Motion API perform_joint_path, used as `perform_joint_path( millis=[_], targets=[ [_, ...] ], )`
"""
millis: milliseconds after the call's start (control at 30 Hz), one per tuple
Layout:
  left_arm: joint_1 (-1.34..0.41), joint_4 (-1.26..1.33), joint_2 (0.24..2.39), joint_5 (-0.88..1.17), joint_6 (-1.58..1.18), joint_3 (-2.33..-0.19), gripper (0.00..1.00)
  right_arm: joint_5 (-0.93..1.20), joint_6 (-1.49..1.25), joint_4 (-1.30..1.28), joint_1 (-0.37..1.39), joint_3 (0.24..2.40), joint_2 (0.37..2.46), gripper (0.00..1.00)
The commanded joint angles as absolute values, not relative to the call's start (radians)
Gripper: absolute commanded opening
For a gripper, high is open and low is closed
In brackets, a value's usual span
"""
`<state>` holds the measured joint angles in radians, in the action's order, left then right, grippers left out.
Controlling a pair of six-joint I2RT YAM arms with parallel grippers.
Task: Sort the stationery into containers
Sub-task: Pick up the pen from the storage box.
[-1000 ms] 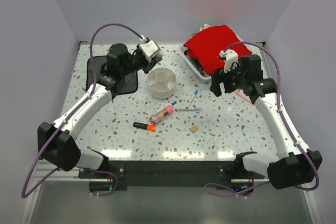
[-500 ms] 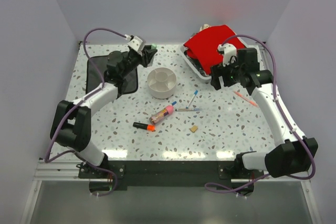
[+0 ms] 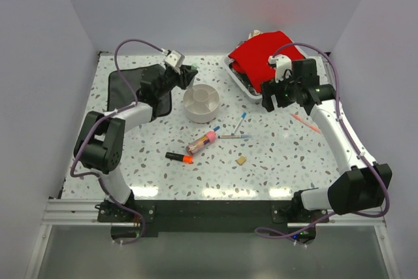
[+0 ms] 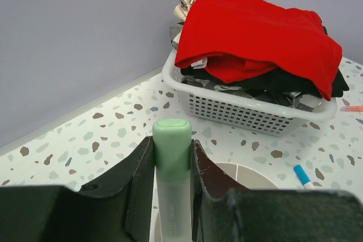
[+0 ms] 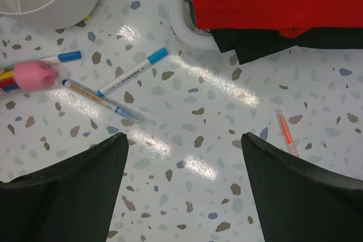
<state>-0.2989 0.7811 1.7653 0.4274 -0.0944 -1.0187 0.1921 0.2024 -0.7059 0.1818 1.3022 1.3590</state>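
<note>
The left gripper [image 3: 186,73], jaws clamped on the pale green highlighter [image 4: 172,151], hangs just beside the bowl [image 3: 201,116] near the table's far edge. Released here, the highlighter could clip the rim and roll away. The right gripper [image 5: 181,145] gapes empty toward the right edge.

I count 1 tray [image 4: 249,114], 1 bowl, 1 pink-capped stick [image 3: 201,142], 1 orange-and-black highlighter [image 3: 178,157], 3 blue-tipped pens [image 5: 127,75] and 1 eraser [image 3: 241,160].
</note>
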Motion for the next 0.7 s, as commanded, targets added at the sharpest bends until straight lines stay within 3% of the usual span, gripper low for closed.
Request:
perform_joint_path(
  millis=[0, 233, 300, 367, 500, 567, 667],
  targets=[
    [-0.291, 0.848, 1.779, 0.431, -0.095, -1.022, 0.0, 0.189, 0.21, -0.689, 0.178, 1.325, 1.358, 0.85],
    [-0.291, 0.815, 1.796, 0.42, -0.078, -1.005, 0.0, 0.199, 0.21, -0.683, 0.176, 1.319, 1.371, 0.85],
    [-0.293, 0.813, 1.798, 0.417, -0.08, -0.999, 0.14, 0.206, 0.207, -0.68, 0.176, 1.319, 1.374, 0.85],
    [-0.293, 0.796, 1.798, 0.408, -0.081, -1.005, 0.16, 0.209, 0.206, -0.677, 0.178, 1.319, 1.378, 0.85],
    [-0.291, 0.776, 1.783, 0.39, -0.066, -1.008, 0.34, 0.222, 0.206, -0.669, 0.178, 1.322, 1.385, 0.85],
    [-0.291, 0.758, 1.76, 0.382, -0.055, -1.019, 0.38, 0.229, 0.204, -0.664, 0.178, 1.322, 1.387, 0.85],
    [-0.291, 0.7, 1.721, 0.382, -0.032, -1.04, 0.55, 0.239, 0.202, -0.654, 0.178, 1.322, 1.381, 0.85]
  ],
)
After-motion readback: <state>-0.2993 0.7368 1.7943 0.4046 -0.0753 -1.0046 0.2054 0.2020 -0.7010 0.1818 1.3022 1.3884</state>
